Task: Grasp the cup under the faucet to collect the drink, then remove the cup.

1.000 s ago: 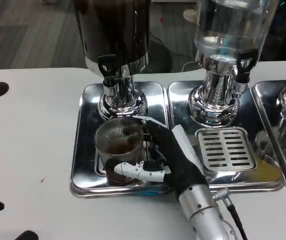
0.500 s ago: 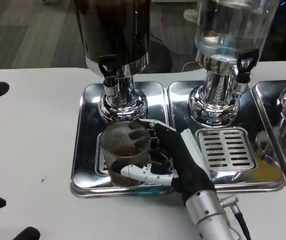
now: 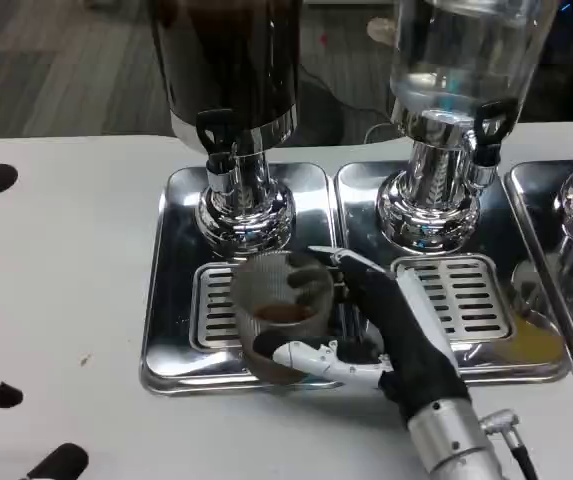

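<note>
Right hand [image 3: 386, 335] is clamped on cup [image 3: 281, 312], lifted w/ drink inside, just in front of dark dispenser's faucet [image 3: 218, 140]. Risk: tilt or jerk spills drink onto drip tray [image 3: 171, 300].

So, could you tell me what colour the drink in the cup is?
Dark brown, seen in the head view inside the cup.

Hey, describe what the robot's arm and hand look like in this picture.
The right hand has a black palm side with a white strip along its back and fingers in white and black. It joins a round, silver metallic forearm. A small silver connector with a dark cable sticks out beside the forearm. No markings can be made out.
</note>
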Motion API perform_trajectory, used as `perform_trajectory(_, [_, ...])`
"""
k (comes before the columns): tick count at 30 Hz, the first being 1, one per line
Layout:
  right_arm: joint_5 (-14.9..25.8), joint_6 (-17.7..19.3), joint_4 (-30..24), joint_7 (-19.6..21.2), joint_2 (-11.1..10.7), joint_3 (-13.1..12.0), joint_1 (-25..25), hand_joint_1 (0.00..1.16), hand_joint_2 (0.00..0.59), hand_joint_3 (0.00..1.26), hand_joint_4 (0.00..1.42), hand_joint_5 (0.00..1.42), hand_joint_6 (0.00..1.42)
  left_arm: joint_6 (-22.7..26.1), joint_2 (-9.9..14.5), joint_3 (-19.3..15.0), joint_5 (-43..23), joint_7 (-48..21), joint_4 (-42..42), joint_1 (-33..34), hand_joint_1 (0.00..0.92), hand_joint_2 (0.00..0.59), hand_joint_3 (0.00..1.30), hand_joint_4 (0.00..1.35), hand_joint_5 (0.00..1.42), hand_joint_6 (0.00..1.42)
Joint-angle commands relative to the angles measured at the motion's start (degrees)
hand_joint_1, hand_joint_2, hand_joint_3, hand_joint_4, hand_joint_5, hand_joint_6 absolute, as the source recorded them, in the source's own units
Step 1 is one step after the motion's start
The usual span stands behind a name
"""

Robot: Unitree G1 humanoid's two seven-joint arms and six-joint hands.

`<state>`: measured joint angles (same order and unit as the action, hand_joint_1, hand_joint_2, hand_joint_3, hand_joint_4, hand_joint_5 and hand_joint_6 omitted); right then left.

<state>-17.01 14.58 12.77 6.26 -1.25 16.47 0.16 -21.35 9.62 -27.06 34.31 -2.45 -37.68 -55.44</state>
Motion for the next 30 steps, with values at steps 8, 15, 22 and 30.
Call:
perform_trajectory(8, [2.31, 9.07, -7.93, -2.52, -3.75, -2.08, 5.81, 0.79, 0.105, 0.43, 0.44, 0.47, 0.28, 2.76, 0.71, 2.42, 2.02, -1.79, 0.36, 2.18, 0.000, 0.112, 0.45, 0.36, 0.47, 0.62])
perform_trajectory(15, [3.02, 13.82, -7.97, -3.41, -6.47, -4.47, 8.74, 0.79, 0.092, 0.43, 0.43, 0.47, 0.28, 4.61, 1.12, 4.03, 3.15, -2.56, 0.19, 3.82, 0.000, 0.112, 0.45, 0.36, 0.47, 0.62])
perform_trajectory(22, [2.64, 19.19, -6.30, -3.44, -8.63, -5.75, 10.61, 0.80, 0.089, 0.43, 0.43, 0.46, 0.28, 6.26, 1.35, 5.32, 3.69, -3.12, 0.07, 4.95, 0.000, 0.109, 0.45, 0.36, 0.47, 0.62])
perform_trajectory(30, [3.81, 23.79, -3.16, -4.36, -10.16, -7.55, 12.45, 0.80, 0.089, 0.43, 0.43, 0.46, 0.28, 8.07, 1.62, 7.17, 5.43, -3.50, -0.25, 5.84, 0.000, 0.109, 0.45, 0.36, 0.47, 0.62])
